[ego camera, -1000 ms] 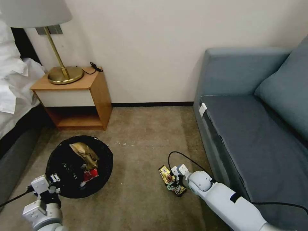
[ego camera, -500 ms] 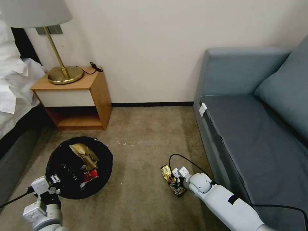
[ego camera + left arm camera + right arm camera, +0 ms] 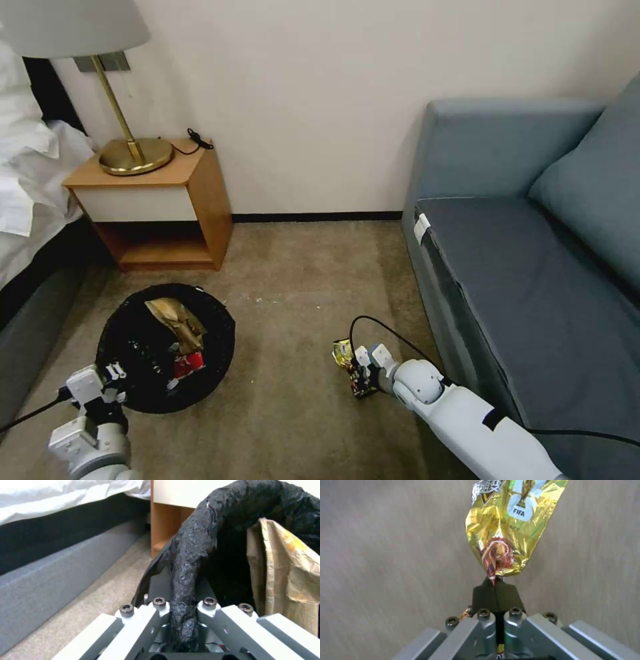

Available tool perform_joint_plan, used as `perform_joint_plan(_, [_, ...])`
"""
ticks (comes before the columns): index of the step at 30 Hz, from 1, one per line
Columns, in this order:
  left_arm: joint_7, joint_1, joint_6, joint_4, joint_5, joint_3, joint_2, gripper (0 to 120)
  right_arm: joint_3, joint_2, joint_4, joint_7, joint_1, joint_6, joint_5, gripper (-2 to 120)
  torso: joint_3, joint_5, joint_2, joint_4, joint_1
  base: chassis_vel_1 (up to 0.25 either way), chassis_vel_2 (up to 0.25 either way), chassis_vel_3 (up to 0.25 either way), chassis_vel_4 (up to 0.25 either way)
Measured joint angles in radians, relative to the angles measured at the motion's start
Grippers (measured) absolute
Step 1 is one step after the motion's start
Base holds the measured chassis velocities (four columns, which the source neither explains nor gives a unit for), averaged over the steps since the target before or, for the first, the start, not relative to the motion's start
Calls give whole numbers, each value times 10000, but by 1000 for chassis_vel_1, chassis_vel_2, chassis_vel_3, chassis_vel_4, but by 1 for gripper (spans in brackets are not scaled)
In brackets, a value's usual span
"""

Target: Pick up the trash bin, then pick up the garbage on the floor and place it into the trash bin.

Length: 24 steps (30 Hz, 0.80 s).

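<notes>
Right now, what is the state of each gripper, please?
Left gripper: closed on the rim of the trash bin, pinching its black bag.
Right gripper: closed, holding the candy wrapper above the carpet.

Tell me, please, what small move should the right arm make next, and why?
Probably lift the right gripper a little, then carry it toward the trash bin. Its fingers are shut on the candy wrapper, which hangs low above the carpet; the left gripper holds the bin's rim, apart to the left.
</notes>
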<state>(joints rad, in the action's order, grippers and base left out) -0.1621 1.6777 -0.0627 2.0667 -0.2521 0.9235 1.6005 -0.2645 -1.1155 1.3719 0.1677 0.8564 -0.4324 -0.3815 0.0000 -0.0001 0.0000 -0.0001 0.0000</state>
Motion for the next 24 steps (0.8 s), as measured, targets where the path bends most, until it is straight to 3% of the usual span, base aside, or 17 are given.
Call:
perform_joint_plan(2, [-1, -5, 0, -10, -3, -1, -9, 4, 2, -33, 146, -11, -28, 525, -208, 0, 0, 1, 0, 0, 0, 0, 0, 0, 0])
perform_joint_plan(5, [-2, 1, 0, -46, -7, -38, -34, 4, -146, -165, 567, -170, -425, 2256, -745, 0, 0, 0, 0, -1, 0, 0, 0, 0, 0])
perform_joint_plan(6, [-2, 1, 0, -46, -7, -38, -34, 4, -146, -165, 567, -170, -425, 2256, -745, 0, 0, 0, 0, -1, 0, 0, 0, 0, 0])
perform_joint_plan(10, [14, 67, -2, -72, 26, -152, -17, 4, -937, -174, 1162, -114, -1479, 3947, -1678, 0, 0, 0, 0, 2, 0, 0, 0, 0, 0])
perform_joint_plan(11, [14, 67, -2, -72, 26, -152, -17, 4, -937, -174, 1162, -114, -1479, 3947, -1678, 0, 0, 0, 0, 2, 0, 0, 0, 0, 0])
perform_joint_plan(15, [52, 72, -39, -63, -7, -172, -14, 4, -2077, -253, 1468, 801, -2386, 5460, -2368, 0, 0, -1, 0, 1, 0, 0, 0, 0, 0])
perform_joint_plan(17, [63, 82, -51, -43, -35, -176, -8, 4, -2346, -312, 1477, 993, -2533, 5698, -2444, 0, 0, -2, 0, 1, 0, 0, 0, 0, 0])
perform_joint_plan(21, [106, 129, -68, 13, -28, -227, 55, 4, -3489, -812, 1098, 1432, -3062, 6634, -2497, 0, 0, 1, 0, 2, 0, 0, 0, 0, 0])
perform_joint_plan(24, [127, 191, -69, 60, 60, -268, 71, 4, -4447, -1621, 176, 1409, -3482, 7610, -2399, 0, 0, -1, 0, 1, 0, 0, 0, 0, 0])
